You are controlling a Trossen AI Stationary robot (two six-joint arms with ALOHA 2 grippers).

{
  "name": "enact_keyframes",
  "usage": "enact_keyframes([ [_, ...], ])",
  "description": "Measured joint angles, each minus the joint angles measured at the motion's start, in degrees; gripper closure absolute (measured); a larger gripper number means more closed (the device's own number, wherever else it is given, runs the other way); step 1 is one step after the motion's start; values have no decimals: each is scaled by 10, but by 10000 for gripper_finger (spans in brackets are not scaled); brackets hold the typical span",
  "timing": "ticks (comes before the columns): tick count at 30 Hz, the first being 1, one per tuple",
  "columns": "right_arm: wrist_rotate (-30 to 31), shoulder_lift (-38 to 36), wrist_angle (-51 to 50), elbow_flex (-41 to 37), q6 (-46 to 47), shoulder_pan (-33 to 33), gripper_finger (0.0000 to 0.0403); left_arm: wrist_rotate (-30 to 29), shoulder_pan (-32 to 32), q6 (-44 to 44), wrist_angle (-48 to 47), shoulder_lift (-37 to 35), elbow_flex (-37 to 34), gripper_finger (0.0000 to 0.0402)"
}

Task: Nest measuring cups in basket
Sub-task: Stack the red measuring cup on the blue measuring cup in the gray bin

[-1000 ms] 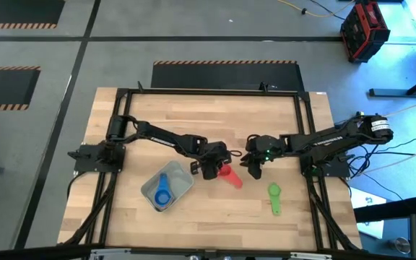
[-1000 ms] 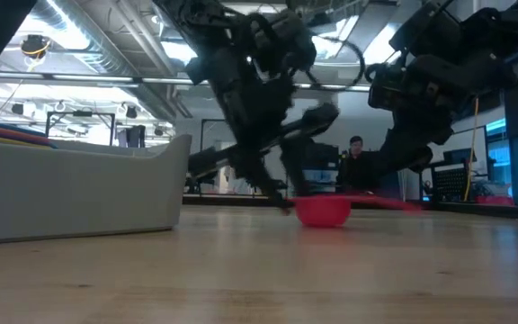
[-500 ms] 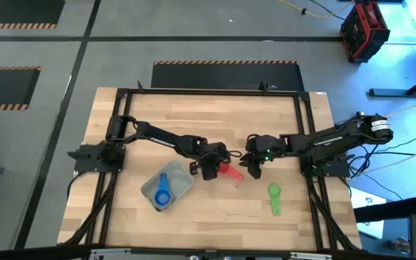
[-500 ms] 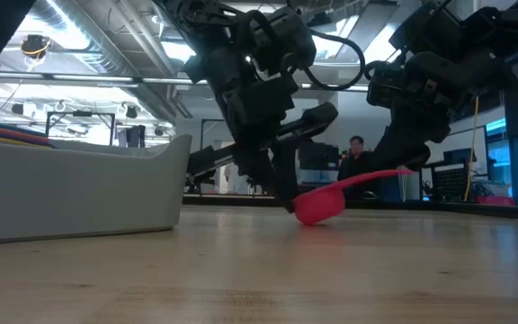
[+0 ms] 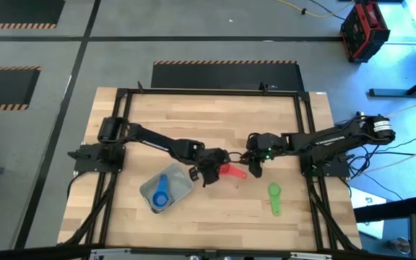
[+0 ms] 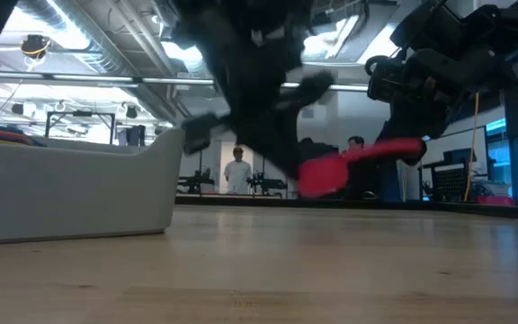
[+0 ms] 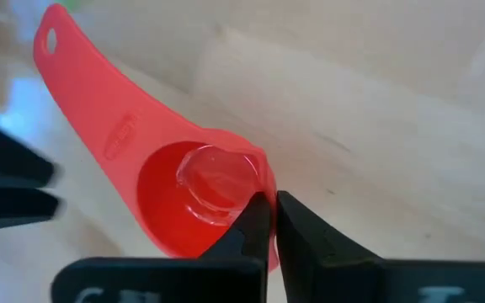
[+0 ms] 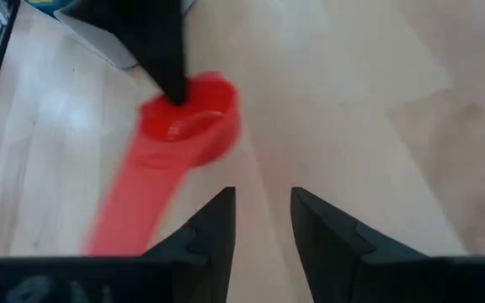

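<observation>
My left gripper is clamped on the rim of the red cup, holding it clear of the table. I judge the cup light, stiff and slick, so a rim pinch may pivot. The basket lies just beside this gripper. My right gripper waits beyond the handle, fingers apart.

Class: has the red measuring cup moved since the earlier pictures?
Yes. The red measuring cup, pinched by the left end effector, has risen off the table.

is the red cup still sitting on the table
No, in the low view the red cup hangs clear above the table, pinched by the left gripper.
</observation>
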Motion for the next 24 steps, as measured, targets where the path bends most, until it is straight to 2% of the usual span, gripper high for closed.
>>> enact_keyframes([
  [5, 0, -23, -10, 0, -38, -22, 282, -8, -12, -90, 3, -51, 0, 399],
  [11, 0, -50, -14, 0, -69, -44, 282, -67, -27, -231, -9, -125, 0, 399],
  [17, -1, -64, -21, 0, -100, -60, 282, -99, -58, -469, -18, -213, 1, 400],
  [24, -1, -64, -29, 0, -128, -62, 282, -162, -113, -754, -119, -276, 1, 401],
])
